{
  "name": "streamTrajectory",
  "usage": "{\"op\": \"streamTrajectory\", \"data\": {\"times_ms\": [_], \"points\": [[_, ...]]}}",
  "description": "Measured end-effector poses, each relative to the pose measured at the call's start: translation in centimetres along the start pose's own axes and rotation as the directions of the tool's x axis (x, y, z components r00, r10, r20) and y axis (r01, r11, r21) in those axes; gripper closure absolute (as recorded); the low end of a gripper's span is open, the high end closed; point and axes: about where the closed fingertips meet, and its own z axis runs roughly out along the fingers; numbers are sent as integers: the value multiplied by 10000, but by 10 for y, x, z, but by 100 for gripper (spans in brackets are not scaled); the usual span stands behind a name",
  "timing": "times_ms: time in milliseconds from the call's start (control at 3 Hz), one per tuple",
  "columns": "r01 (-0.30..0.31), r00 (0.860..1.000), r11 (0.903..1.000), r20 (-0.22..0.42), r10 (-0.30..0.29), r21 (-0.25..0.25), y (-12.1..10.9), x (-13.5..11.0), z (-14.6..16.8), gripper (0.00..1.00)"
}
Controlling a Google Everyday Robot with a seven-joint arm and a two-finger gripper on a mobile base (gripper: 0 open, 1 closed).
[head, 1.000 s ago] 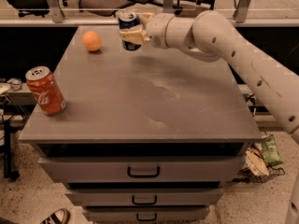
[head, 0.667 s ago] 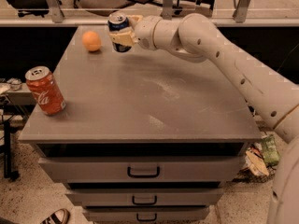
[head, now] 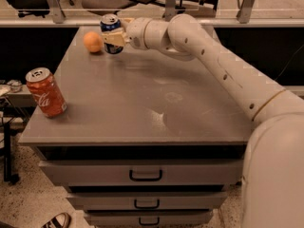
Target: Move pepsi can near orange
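In the camera view, the gripper (head: 114, 37) is at the far left corner of the grey drawer cabinet (head: 156, 113), its fingers starting to open around the middle of the pepsi can (head: 109, 24). The white arm (head: 209, 56) reaches in from the right edge of the picture. The can is roughly upright, leaning a little, and sits just to the right of the orange (head: 93, 42). Whether the two touch, or whether the can's base rests on the cabinet top, cannot be told.

Compared with a second ago, the can and gripper have travelled left along the back of the top. The wide gap to the orange then has narrowed to almost nothing now. The orange has not moved. The red Coca-Cola can (head: 45, 92) also keeps its place near the front left edge, well apart from the other two.
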Motion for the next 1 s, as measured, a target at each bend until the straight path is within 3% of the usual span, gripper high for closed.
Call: {"op": "streamTrajectory", "data": {"times_ms": [333,1000], "points": [[-161,9997,9993,-190,155,-341,1,2,14,60],[-251,9981,9985,-571,224,-480,-3,20,26,13]]}}
